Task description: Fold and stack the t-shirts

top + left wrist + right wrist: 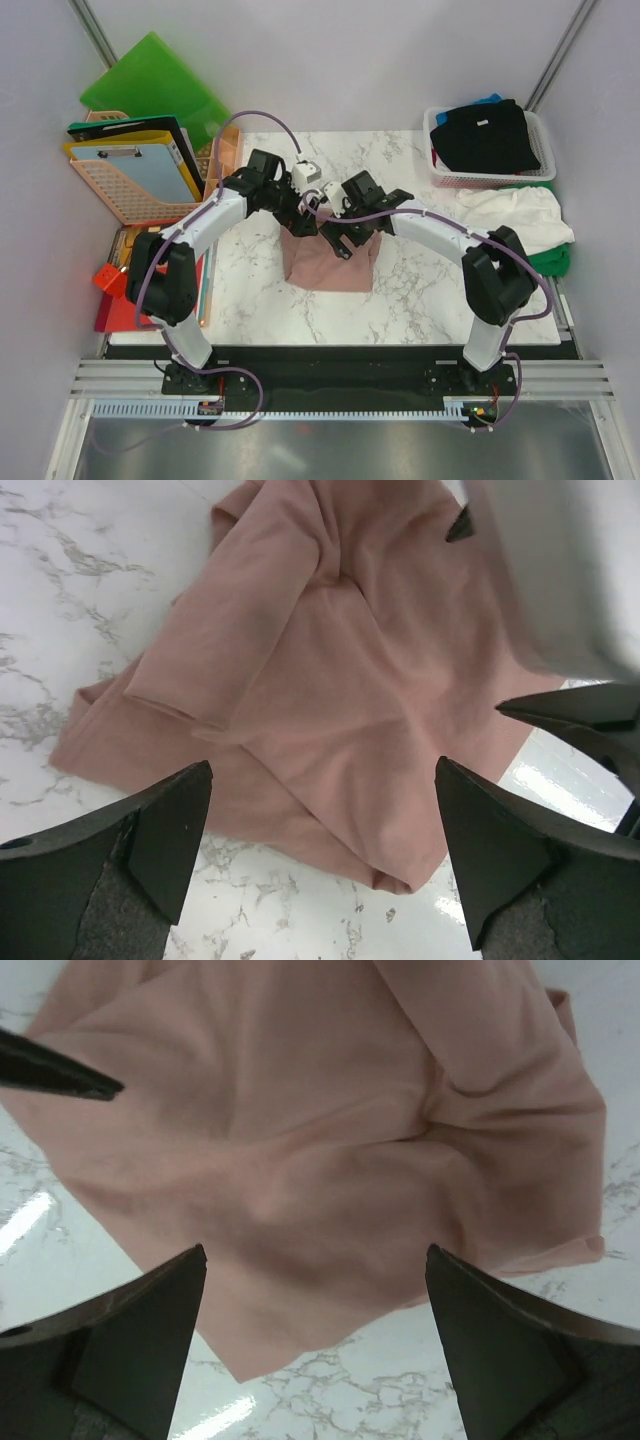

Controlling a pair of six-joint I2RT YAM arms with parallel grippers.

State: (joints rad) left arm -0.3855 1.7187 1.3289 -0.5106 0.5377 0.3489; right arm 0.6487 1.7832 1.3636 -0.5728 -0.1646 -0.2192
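Note:
A dusty pink t-shirt (330, 264) lies in a loosely folded, wrinkled bundle on the marble table (430, 300). Both grippers hover over its far edge, close together. My left gripper (300, 220) is open, its fingers spread above the pink cloth (320, 650) with nothing between them. My right gripper (336, 240) is open too, just above the pink cloth (320, 1150). At the right, a black t-shirt (490, 135) fills a white basket (545, 170), with a bit of blue t-shirt (487, 100) behind it. A white t-shirt (515, 215) and a green t-shirt (548, 262) lie below the basket.
A green plastic folder (155, 85) leans at the back left, above a pink basket (135, 205) holding clipboards. Red items (110, 285) sit at the table's left edge. The right gripper's finger (580, 715) shows in the left wrist view.

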